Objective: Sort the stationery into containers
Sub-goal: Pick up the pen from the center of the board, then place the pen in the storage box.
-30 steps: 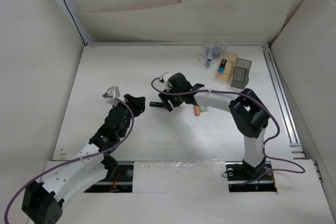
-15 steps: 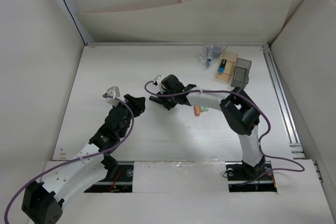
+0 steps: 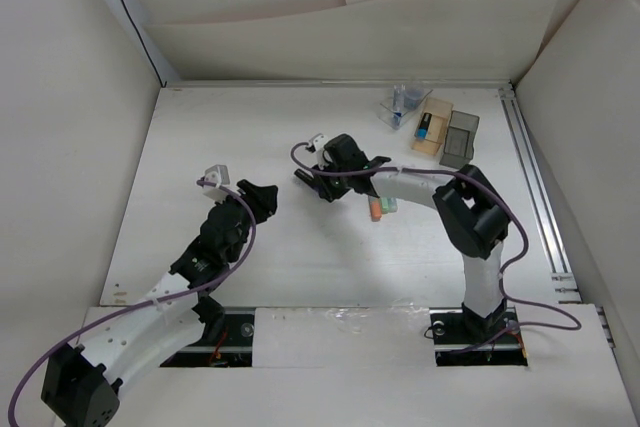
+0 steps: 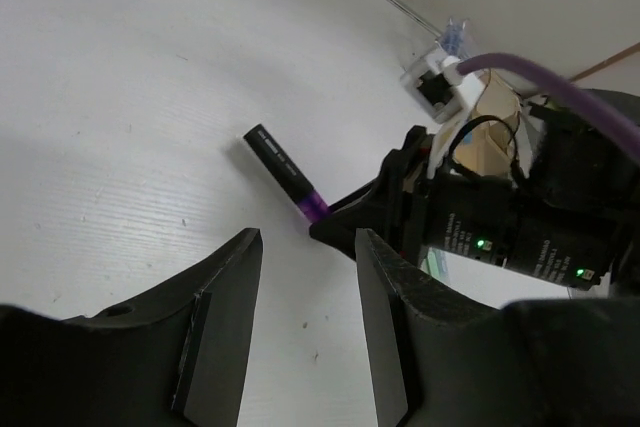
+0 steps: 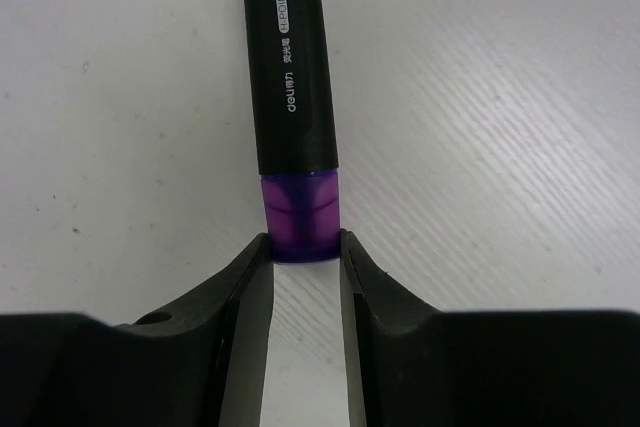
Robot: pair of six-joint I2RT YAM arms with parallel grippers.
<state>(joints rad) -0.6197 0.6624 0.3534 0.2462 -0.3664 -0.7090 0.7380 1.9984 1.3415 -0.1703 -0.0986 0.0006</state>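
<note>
The purple-tipped marker [image 5: 290, 57] has a black body and lies low on the white table. My right gripper [image 5: 300, 247] is shut on its purple end [image 5: 298, 215]. In the top view the right gripper [image 3: 312, 180] is mid-table, with the marker [image 3: 300, 176] sticking out to its left. The left wrist view shows the marker [image 4: 284, 172] as well. My left gripper [image 3: 264, 197] is open and empty, just left of the marker. The clear cup [image 3: 400, 105], tan wooden box [image 3: 432, 127] and dark grey box [image 3: 460, 139] stand at the far right.
An orange stick [image 3: 375, 211] and a pale stick [image 3: 389, 207] lie beside the right forearm. A blue-black item [image 3: 424, 128] lies in the wooden box. A metal rail [image 3: 530, 177] runs along the table's right edge. White walls enclose the table.
My right gripper swung left, then back right and toward the far side, carrying the marker with it. The left arm has hardly moved.
</note>
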